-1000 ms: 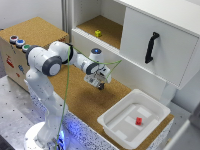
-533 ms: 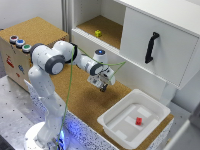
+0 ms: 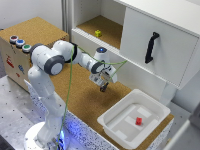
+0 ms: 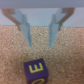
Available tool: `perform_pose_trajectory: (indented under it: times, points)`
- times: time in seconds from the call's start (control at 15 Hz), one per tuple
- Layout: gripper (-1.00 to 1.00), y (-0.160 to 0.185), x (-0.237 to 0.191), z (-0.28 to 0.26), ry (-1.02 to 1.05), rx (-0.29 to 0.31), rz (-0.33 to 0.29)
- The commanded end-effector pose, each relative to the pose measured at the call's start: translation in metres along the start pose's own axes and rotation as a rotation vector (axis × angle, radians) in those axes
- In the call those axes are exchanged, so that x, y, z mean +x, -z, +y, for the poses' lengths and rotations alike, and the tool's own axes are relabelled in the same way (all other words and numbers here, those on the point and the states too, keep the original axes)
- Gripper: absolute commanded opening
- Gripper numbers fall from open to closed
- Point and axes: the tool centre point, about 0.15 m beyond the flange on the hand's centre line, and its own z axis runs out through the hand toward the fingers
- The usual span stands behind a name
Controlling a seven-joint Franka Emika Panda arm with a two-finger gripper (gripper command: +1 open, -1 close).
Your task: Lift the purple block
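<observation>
Hanging mid-frame over bare cork (image 3: 80,100), the empty, wide-open gripper (image 3: 104,86) has nothing blocking the purple block (image 4: 35,72), a yellow-lettered cube.

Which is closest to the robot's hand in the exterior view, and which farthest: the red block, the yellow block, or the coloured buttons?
From the hand:
1. Red block, in the white tray, exterior view's right.
2. Yellow block, in the open cabinet, beyond the hand.
3. Coloured buttons, on the box, far left.

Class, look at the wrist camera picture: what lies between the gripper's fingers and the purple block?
Nothing but bare cork surface. In the wrist view the gripper hangs open, and the purple block sits apart from its fingertips.
</observation>
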Motion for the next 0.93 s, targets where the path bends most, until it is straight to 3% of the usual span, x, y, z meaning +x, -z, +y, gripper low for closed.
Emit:
perform_pose_trajectory:
  times: [0.0, 0.53, 0.87]
  points:
    - [1.0, 0.009, -0.034, 0.024, 0.19, -0.012, -0.036]
    - [1.0, -0.011, -0.056, -0.009, 0.483, 0.023, -0.032]
    - [1.0, -0.029, -0.055, -0.017, 0.479, 0.026, -0.067]
